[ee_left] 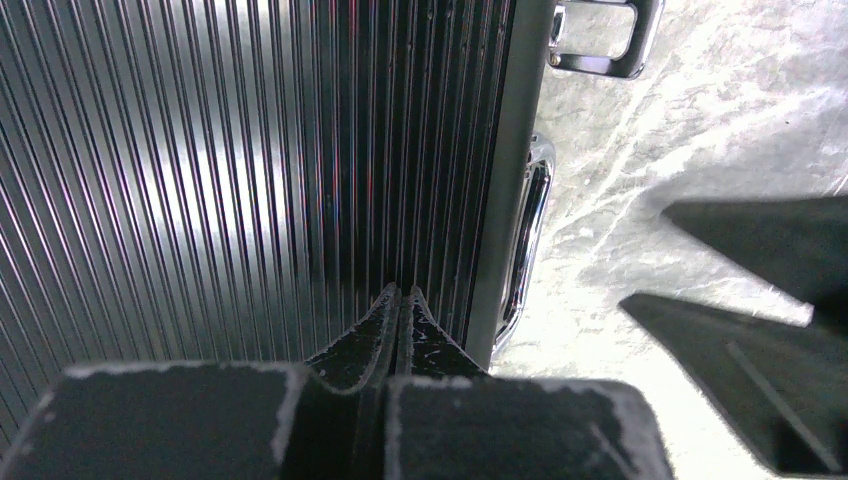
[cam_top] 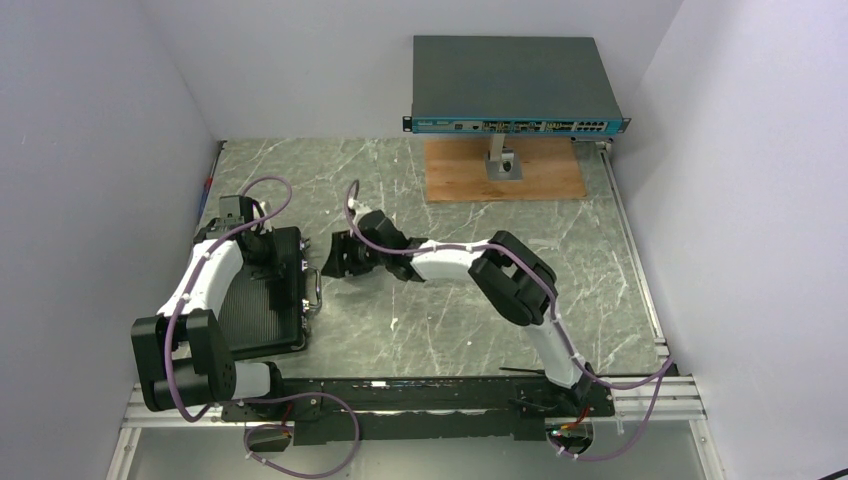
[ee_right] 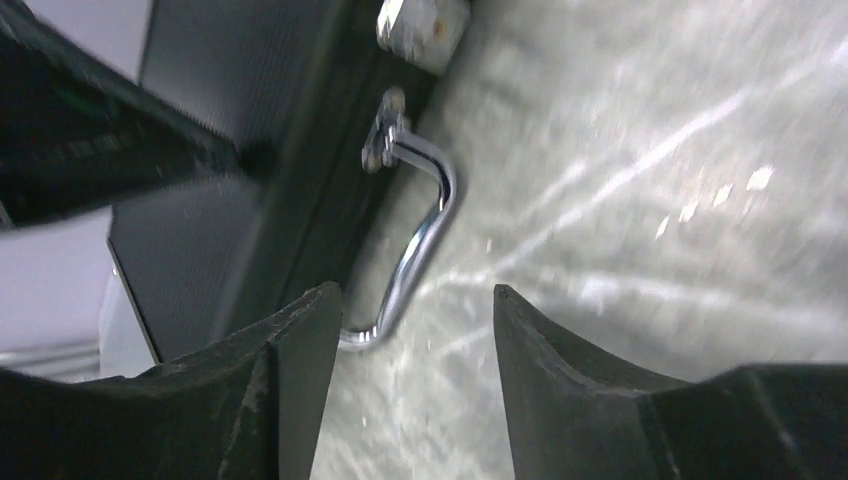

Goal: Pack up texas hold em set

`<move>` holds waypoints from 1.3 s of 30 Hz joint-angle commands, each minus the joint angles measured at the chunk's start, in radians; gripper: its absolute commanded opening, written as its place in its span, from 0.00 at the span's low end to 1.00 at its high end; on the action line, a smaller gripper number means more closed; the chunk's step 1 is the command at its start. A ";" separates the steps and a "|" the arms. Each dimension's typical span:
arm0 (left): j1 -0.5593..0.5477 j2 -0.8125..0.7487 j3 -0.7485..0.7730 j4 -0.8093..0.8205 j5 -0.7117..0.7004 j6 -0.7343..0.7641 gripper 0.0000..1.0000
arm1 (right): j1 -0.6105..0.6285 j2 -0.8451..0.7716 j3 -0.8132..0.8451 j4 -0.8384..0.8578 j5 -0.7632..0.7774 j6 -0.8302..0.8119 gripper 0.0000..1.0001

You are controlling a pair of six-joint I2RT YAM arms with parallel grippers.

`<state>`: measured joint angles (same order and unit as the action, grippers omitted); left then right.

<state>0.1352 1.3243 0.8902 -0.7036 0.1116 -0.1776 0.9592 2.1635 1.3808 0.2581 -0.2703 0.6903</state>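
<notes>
The small black briefcase of the texas hold em set lies closed at the table's left, ribbed lid up. Its silver handle points right. My left gripper is shut, its tips resting together on the lid near the handle-side edge, holding nothing. My right gripper hovers just right of the case, open and empty. In the right wrist view the handle curves just ahead of my right gripper, near its left finger. Chips, discs and the card box are out of view.
A big grey network switch stands on a post over a wooden board at the back. White walls close in on left and right. A silver latch sits on the case's right edge.
</notes>
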 commanded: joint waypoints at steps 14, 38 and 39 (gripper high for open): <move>-0.016 0.000 -0.031 -0.015 -0.001 0.012 0.00 | -0.072 0.262 0.407 -0.008 -0.071 0.098 0.73; -0.021 0.009 -0.030 -0.016 0.000 0.013 0.00 | -0.129 0.384 0.548 -0.039 -0.062 0.136 0.44; -0.021 0.009 -0.030 -0.016 0.001 0.013 0.00 | -0.129 0.385 0.546 -0.043 -0.059 0.133 0.43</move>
<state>0.1246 1.3224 0.8902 -0.7033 0.1070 -0.1730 0.8589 2.5267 1.8931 0.2264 -0.3759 0.8318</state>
